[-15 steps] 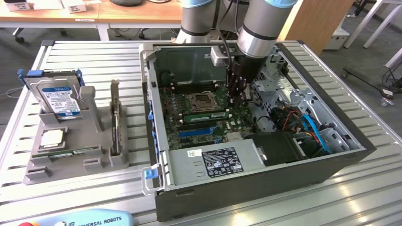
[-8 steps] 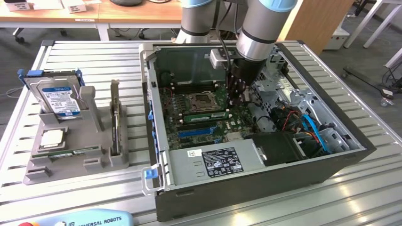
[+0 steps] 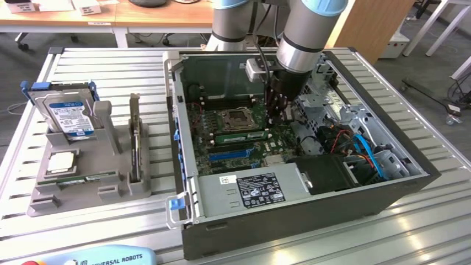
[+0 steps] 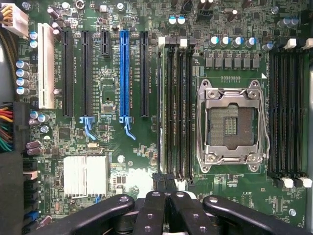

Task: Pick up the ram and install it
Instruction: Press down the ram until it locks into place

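In the exterior view, a big open dark metal computer case [image 3: 309, 182] lies on a silver slatted table [image 3: 103, 72]. Inside it is a green motherboard [image 3: 243, 138] with a square silver processor socket [image 3: 237, 117]. The grey and blue robot arm [image 3: 301, 33] reaches down into the case, and its black gripper [image 3: 278, 118] sits low over the board, just beside the socket. A long thin green ram stick [image 3: 239, 136] stands in a slot near the socket, close to the gripper. At the exterior view's left, a grey plastic holder [image 3: 88, 176] carries a silver hard drive with a blue and white label [image 3: 70, 113], a square silver chip [image 3: 61, 161] and a dark upright card [image 3: 134, 143].

In the wrist view, the black gripper [image 4: 165, 191] has its fingers [image 4: 178, 210] pressed together, with nothing wide between them. The tips sit right at one end of the thin ram stick [image 4: 160, 107], which stands on edge in the first of the long black memory slots [image 4: 178, 107]. Next to these slots is the open silver socket [image 4: 231, 125]. A long blue card slot [image 4: 124, 73] lies farther off.
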### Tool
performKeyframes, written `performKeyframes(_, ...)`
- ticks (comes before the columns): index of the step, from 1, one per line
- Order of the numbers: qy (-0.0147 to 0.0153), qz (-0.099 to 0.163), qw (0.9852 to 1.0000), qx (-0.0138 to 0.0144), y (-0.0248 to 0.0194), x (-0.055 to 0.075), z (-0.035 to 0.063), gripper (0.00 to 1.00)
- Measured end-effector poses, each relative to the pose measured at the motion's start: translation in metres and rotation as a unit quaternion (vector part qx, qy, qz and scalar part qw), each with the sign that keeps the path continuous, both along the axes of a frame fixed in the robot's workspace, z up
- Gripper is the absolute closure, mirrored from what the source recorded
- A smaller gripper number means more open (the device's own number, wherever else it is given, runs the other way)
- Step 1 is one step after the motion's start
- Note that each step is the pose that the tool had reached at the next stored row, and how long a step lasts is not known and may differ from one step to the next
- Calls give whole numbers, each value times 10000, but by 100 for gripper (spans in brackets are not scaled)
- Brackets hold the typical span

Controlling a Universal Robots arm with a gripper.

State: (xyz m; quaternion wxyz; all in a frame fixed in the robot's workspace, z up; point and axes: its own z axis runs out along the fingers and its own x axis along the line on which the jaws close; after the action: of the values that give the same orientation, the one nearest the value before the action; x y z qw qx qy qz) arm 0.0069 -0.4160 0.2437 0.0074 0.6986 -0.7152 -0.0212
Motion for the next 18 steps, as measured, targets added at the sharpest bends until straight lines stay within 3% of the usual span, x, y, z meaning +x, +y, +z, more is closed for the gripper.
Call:
performKeyframes(13,-10,0,10000,-2,1,0,-76,90)
performKeyframes(18,-10,0,10000,-2,46,0,-80,90)
